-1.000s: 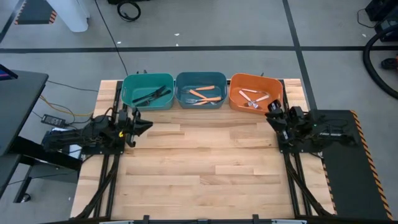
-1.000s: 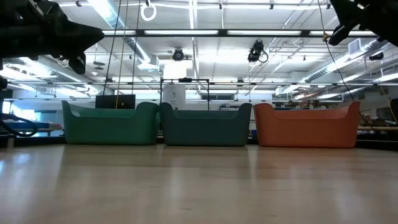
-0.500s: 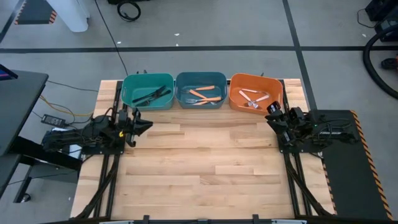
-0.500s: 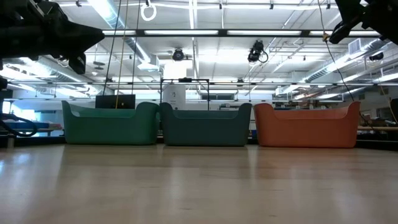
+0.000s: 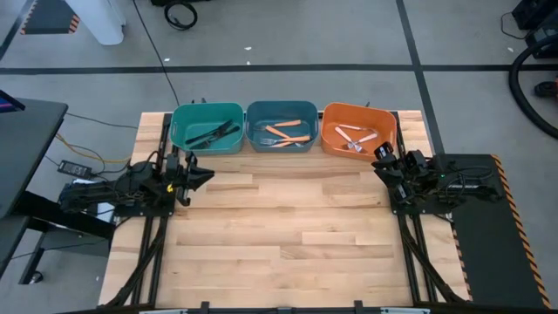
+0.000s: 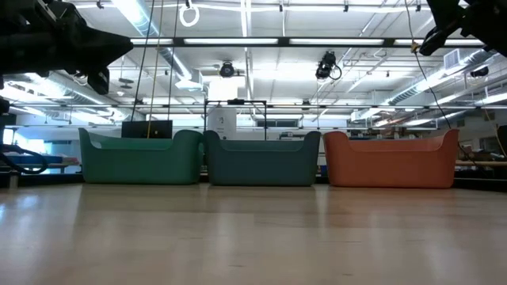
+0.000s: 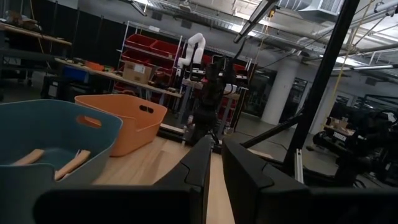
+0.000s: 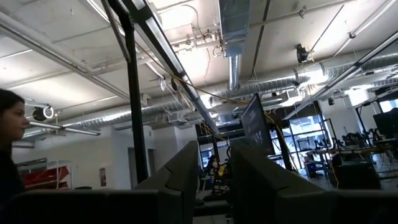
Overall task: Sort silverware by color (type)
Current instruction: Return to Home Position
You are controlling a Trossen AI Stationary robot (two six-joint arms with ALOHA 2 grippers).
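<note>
Half a second on, shows right gripper (image 5: pixel 381 157) edged back from orange bin (image 5: pixel 393 122), left gripper (image 5: pixel 202 175) parked, fingers (image 7: pixel 249 183) nearly pressed together on nothing, silverware (image 5: pixel 283 133) all binned, sorting likely done.

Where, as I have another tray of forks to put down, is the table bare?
The table is bare across its middle and front, between the two arms and before the bins. The back edge is crowded: green bin, blue bin and orange bin stand side by side, with the left pincer and right pincer close before the outer two.
</note>
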